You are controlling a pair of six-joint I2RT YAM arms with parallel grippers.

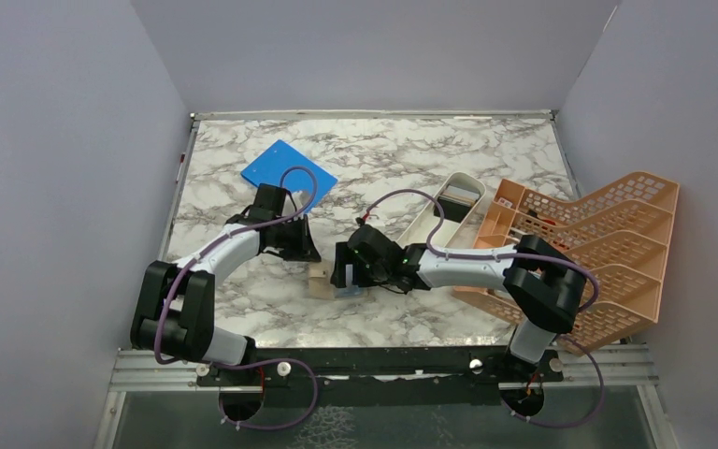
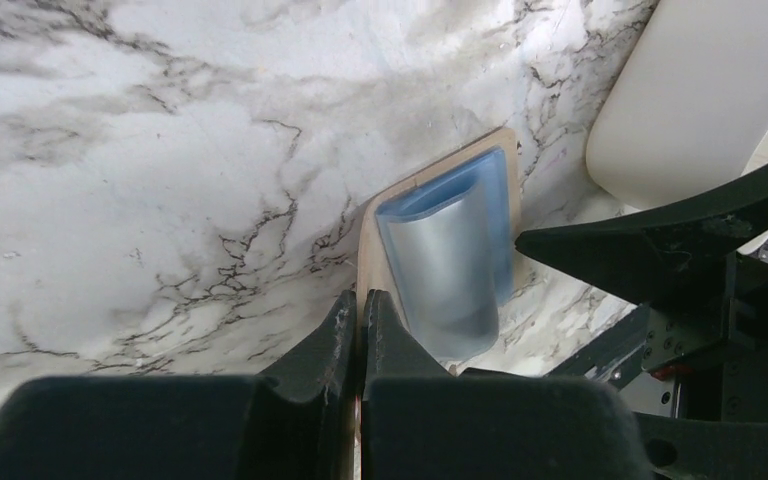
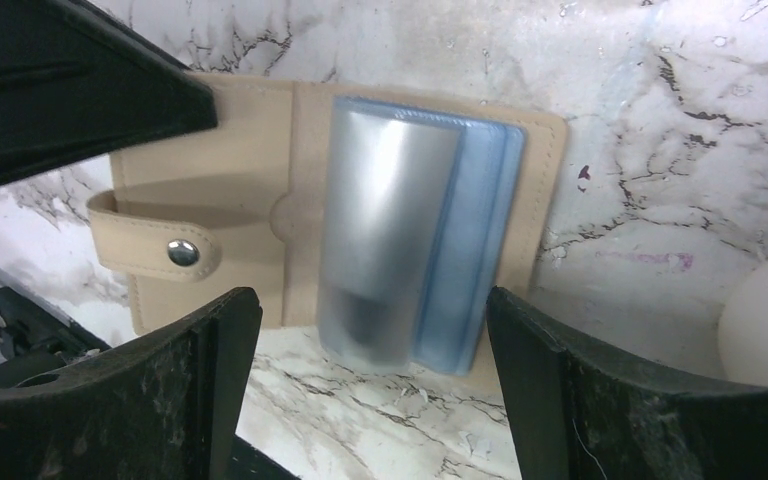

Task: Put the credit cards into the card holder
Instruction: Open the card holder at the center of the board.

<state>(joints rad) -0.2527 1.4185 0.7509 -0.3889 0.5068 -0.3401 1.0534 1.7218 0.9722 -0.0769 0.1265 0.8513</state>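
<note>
Plainly, the card holder (image 1: pixel 323 281) is held open and tilted above the marble bench (image 1: pixel 383 150), near the middle and towards the near edge, between the two arms. The left hand (image 2: pixel 360 325) is clenched on the edge of its tan cover, holding it up. The right hand (image 3: pixel 370 300) is released, its fingers spread wide to either side of the holder and gripping nothing. The holder looks light and soft: a thin bendable cover, a strap with a snap stud (image 3: pixel 182 252) on one side, and a stack of clear bluish plastic sleeves (image 3: pixel 460 230) that bow upward instead of lying flat. A silvery-grey sheen fills the top sleeve; whether that is a card or only glare, I cannot tell. Being so light, the holder would likely slide or fold if pushed, so the cover edge seems the right place to hold it, leaving the sleeve mouths free. The credit cards (image 1: pixel 464 194) appear to be the small dark and grey shapes in the white tray (image 1: pixel 466 178), right of the holder and farther back, though they are too small to be sure. Such cards would be stiff, thin and slippery, best pinched by a raised short edge.
</note>
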